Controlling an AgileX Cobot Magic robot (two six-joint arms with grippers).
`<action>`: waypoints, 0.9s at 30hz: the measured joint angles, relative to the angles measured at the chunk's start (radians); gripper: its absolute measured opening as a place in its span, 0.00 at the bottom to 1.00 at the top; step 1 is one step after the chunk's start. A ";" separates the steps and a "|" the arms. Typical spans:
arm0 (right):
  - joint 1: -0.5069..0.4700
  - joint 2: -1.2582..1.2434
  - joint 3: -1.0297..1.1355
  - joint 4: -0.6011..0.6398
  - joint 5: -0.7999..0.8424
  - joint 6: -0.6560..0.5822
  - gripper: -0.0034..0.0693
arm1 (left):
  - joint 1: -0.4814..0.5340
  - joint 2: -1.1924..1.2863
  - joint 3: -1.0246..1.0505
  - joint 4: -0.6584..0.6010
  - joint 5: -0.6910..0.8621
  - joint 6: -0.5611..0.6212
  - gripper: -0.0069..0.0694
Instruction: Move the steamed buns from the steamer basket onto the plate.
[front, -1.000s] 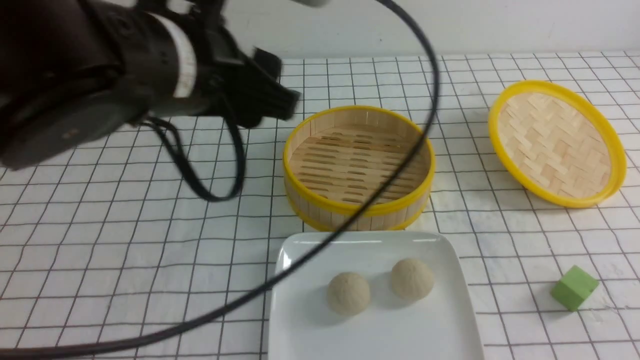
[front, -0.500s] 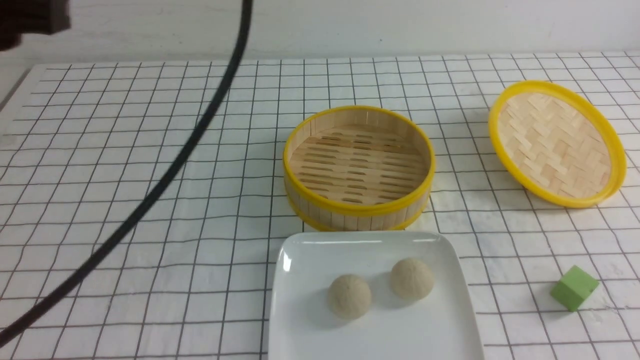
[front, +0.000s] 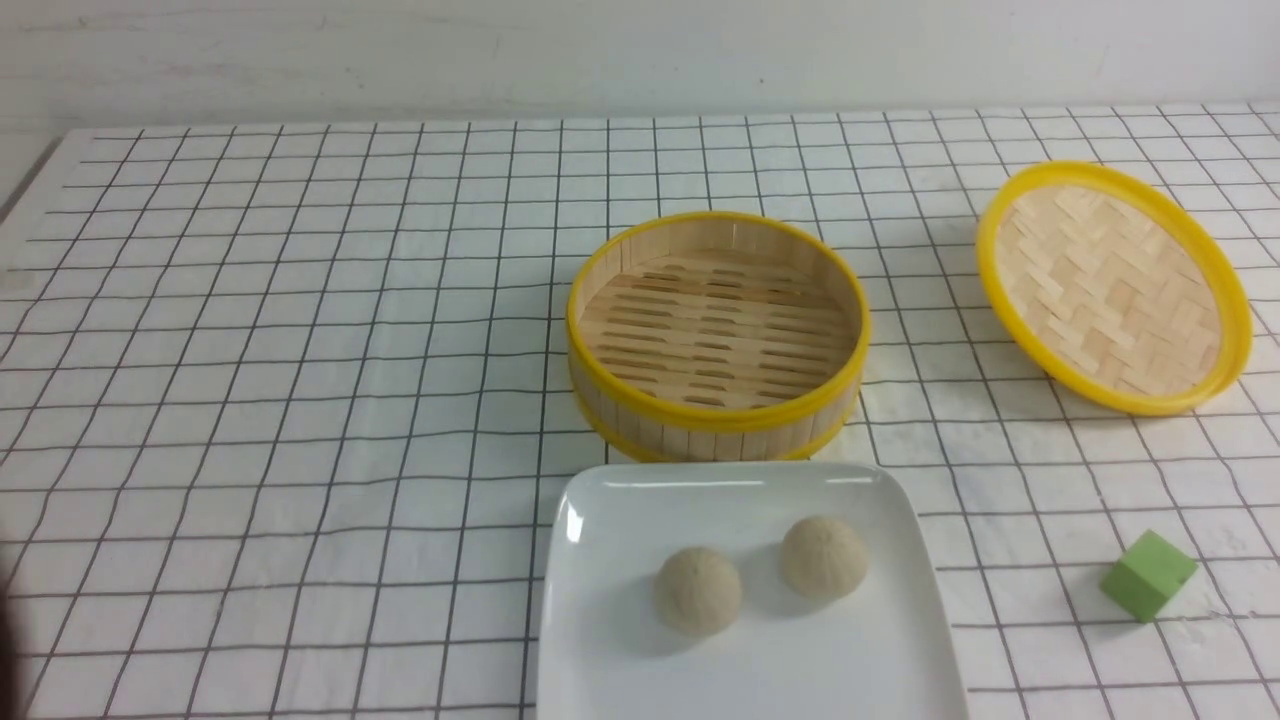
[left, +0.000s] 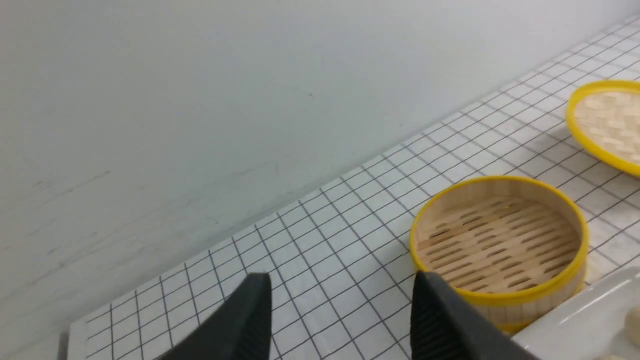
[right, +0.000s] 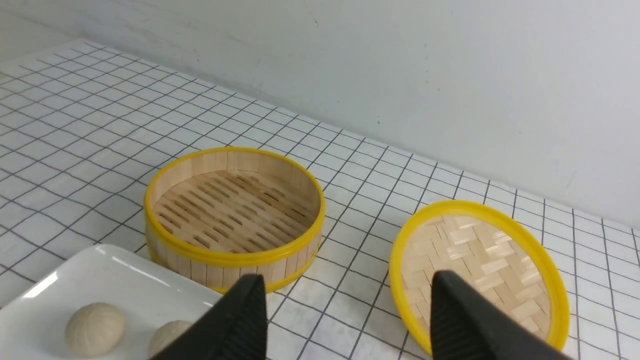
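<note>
Two pale beige steamed buns (front: 698, 590) (front: 824, 557) lie side by side on the white plate (front: 620, 520) at the table's front. The steamer basket (front: 716, 415) stands just behind the plate, with nothing on its slatted floor. Neither arm shows in the front view. In the left wrist view my left gripper (left: 341, 281) is open and empty, held above the cloth beside the basket (left: 520, 297). In the right wrist view my right gripper (right: 347, 284) is open and empty, above the cloth between the basket (right: 220, 257) and the lid; the buns (right: 95, 322) (right: 167, 336) show on the plate (right: 115, 272).
The shallow woven bamboo lid (front: 1110, 285) with a yellow rim lies tilted at the right back. A small green cube (front: 1148, 575) sits at the front right. A white cloth with a black grid covers the table. A pale wall stands behind.
My left arm and its black cable have drawn back out of the front view to the left. The buns, plate, basket and lid have not moved.
</note>
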 joint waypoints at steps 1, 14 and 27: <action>0.000 0.000 0.000 -0.006 0.000 0.012 0.65 | 0.000 -0.037 -0.002 -0.015 0.008 0.002 0.61; 0.000 0.000 0.000 -0.064 -0.076 0.039 0.65 | 0.000 -0.248 0.096 -0.052 0.211 -0.068 0.61; 0.000 -0.152 -0.106 -0.151 0.085 0.087 0.65 | 0.000 -0.249 0.263 -0.055 0.015 -0.080 0.60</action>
